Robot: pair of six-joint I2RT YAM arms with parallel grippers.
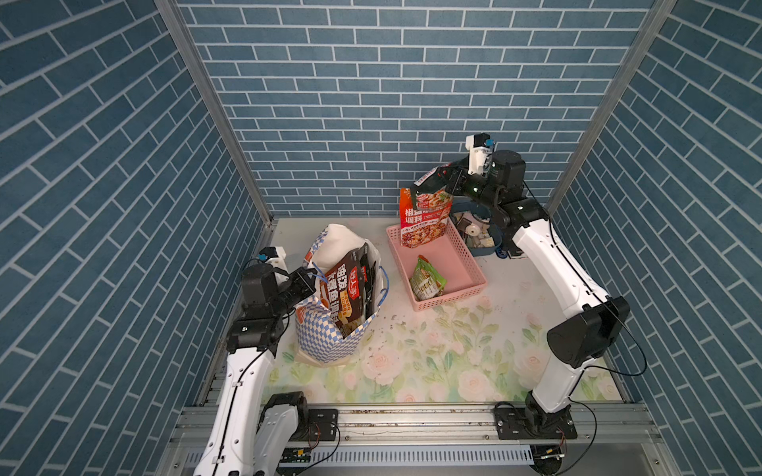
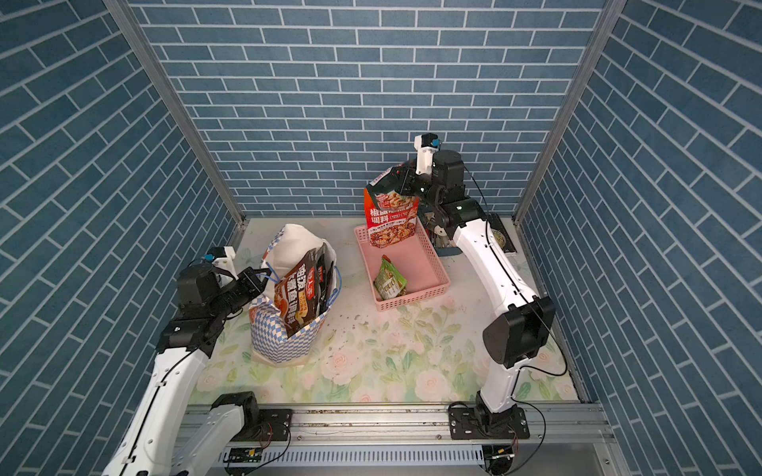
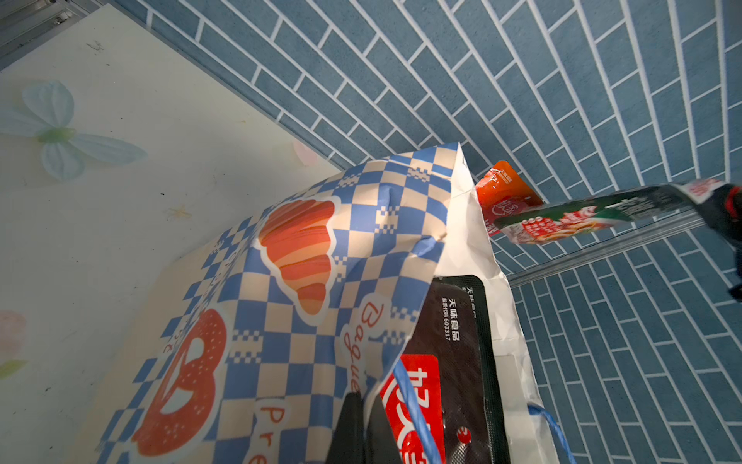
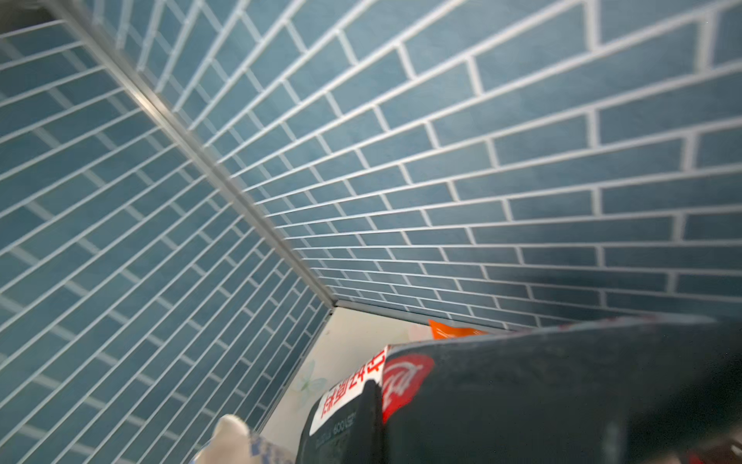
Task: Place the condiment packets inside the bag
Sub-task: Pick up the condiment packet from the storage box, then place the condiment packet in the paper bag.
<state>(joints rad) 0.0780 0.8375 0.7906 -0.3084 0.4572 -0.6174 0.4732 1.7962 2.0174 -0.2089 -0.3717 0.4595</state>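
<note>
Starting at our right gripper (image 1: pixel 447 178), we find it clamped on the top of a dark green packet (image 1: pixel 433 200), held over the far end of the pink basket (image 1: pixel 453 300). An orange-red packet (image 1: pixel 424 231) sits right behind; we cannot tell whether it is gripped too. A green packet (image 1: pixel 427 282) lies in the basket. Our left gripper (image 1: pixel 306 283) pinches the rim of the bag (image 1: pixel 325 338), upright on the worktop (image 1: pixel 433 362), with a black packet (image 1: pixel 346 294) standing inside.

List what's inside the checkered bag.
A black condiment packet stands in the checkered paper bag, top poking out; apparently another dark packet behind it. Bag's bottom is hidden.
</note>
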